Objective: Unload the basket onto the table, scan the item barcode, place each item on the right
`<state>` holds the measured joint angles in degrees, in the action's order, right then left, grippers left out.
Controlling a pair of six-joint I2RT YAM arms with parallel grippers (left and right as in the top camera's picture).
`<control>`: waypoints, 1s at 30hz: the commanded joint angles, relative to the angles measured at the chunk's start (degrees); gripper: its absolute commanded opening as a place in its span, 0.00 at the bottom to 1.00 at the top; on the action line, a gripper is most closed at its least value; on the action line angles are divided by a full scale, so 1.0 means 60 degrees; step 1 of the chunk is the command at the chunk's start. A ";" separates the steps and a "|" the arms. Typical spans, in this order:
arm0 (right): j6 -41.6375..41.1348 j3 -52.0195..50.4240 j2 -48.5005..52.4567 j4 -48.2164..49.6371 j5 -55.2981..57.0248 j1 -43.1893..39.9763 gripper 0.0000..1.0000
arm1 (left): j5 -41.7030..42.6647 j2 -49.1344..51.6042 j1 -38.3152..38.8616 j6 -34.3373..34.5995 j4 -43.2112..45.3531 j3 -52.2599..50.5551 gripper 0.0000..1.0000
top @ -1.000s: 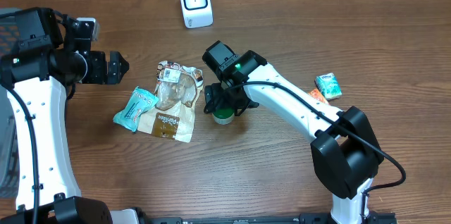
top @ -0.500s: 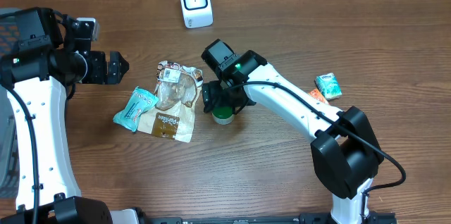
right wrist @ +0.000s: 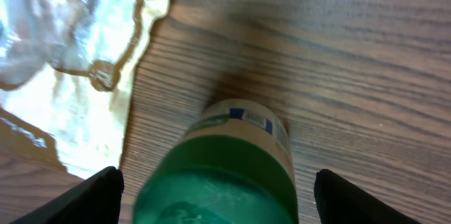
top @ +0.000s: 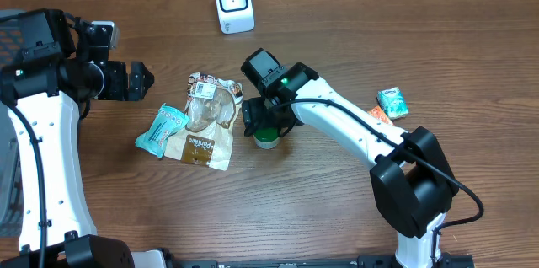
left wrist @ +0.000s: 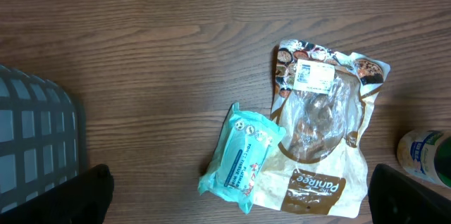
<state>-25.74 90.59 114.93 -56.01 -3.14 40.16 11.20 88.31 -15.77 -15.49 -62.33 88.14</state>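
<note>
Bottle (top: pixel 267 138) with a green cap sat on the desk (top: pixel 337 217) near the middle, just right of the snack bag (top: pixel 206 120); whether the two touched could not be told. The round cap faced up in the overhead view. Right fingers (right wrist: pixel 84 199) were spread, one on each side of the bottle, cap between them in the right wrist view. A thin gap showed on both sides, so no pinch was seen. A white label with a blue mark ran around the bottle below the cap; no barcode could be made out.

Scanner (top: pixel 233 2), white with a lit face, stood at the far edge of the desk, well apart from the bottle.

Left fingers (left wrist: pixel 91 196) were spread wide with nothing between them, hanging over the left side of the desk, near the blue packet (top: pixel 160 131). That packet lay against the left edge of the snack bag. A grey basket (left wrist: pixel 35 139) showed at the left of the left wrist view.

A small teal box (top: pixel 392 101) lay on the right of the desk, right beside a small orange packet.
</note>
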 commanded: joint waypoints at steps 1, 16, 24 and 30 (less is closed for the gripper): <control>0.0095 -0.0098 0.0066 0.0098 0.0237 0.0000 0.84 | 0.0109 -0.0055 0.0007 -0.0135 0.0000 0.0222 1.00; 0.1155 -0.0087 0.0062 -0.0095 0.0630 -0.0007 0.62 | 0.0109 -0.0055 0.0007 -0.0135 0.0000 0.0222 0.99; 0.3829 0.0273 0.0044 0.0000 0.1086 -0.0007 0.61 | 0.0109 -0.0055 0.0007 -0.0135 0.0000 0.0222 1.00; 0.6626 0.0364 0.0026 -0.0047 0.1086 -0.0007 0.60 | 0.0109 -0.0055 0.0007 -0.0135 0.0000 0.0222 1.00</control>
<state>1.58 91.09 114.96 -56.21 1.61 40.16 11.20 88.31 -15.77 -15.49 -62.33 88.14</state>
